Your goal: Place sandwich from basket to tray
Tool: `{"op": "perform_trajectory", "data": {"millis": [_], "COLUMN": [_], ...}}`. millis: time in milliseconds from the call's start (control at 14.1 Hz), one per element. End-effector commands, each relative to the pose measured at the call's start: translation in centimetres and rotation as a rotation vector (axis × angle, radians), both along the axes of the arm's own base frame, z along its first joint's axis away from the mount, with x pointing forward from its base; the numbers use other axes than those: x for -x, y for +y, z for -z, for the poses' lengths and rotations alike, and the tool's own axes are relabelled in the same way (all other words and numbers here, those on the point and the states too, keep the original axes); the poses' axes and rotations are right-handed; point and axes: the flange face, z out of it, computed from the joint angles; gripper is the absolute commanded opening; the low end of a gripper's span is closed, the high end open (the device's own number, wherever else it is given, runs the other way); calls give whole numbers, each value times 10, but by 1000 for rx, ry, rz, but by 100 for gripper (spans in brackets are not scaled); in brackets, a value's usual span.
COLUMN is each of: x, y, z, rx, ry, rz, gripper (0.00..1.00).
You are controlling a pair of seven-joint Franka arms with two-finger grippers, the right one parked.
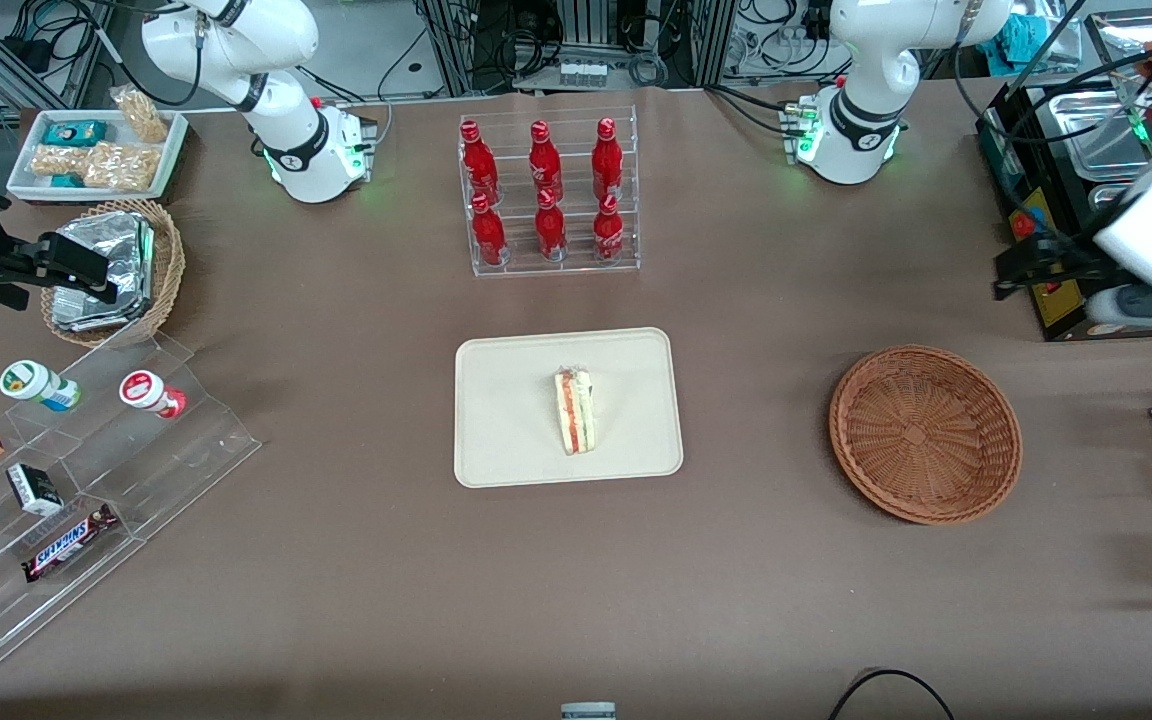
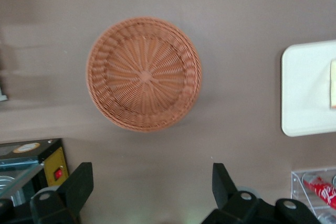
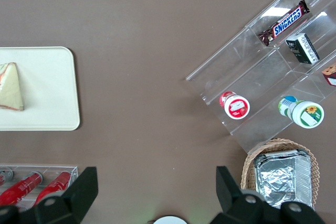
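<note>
my gripper (image 2: pixel 149 187) hangs high over the bare brown table (image 1: pixel 356 560) at the working arm's end, fingers spread wide apart with nothing between them. in the front view it shows at about three o'clock from the bottle rack (image 1: pixel 548 192), near the black box with the red button (image 1: pixel 1041 260).

the basket (image 1: pixel 925 433) sits below my wrist camera with nothing in it, its woven floor fully showing. from the tray (image 1: pixel 496 440) it lies at three o'clock in the front view, well apart, with bare cloth between them.

the sandwich (image 1: pixel 574 409) lies on the tray, slightly toward the basket's side of the middle, its red and green filling layers facing up. it touches nothing but the tray surface. in my wrist view only an edge of the tray (image 2: pixel 307 87) and a sliver of the sandwich (image 2: pixel 333 83) show.

the rack of red bottles stands at twelve o'clock from the tray, farther from the front camera.
</note>
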Motion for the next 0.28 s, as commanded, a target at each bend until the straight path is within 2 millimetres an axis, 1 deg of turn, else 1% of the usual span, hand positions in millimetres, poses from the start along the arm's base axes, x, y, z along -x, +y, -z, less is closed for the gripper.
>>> {"op": "perform_trajectory", "data": {"millis": [0,212], "x": [2,2], "y": [11,14], "z": [-17,-17], "rx": [-4,-7], "ry": [-17,-16], "rz": [-8,-29], "gripper": [100,100]}}
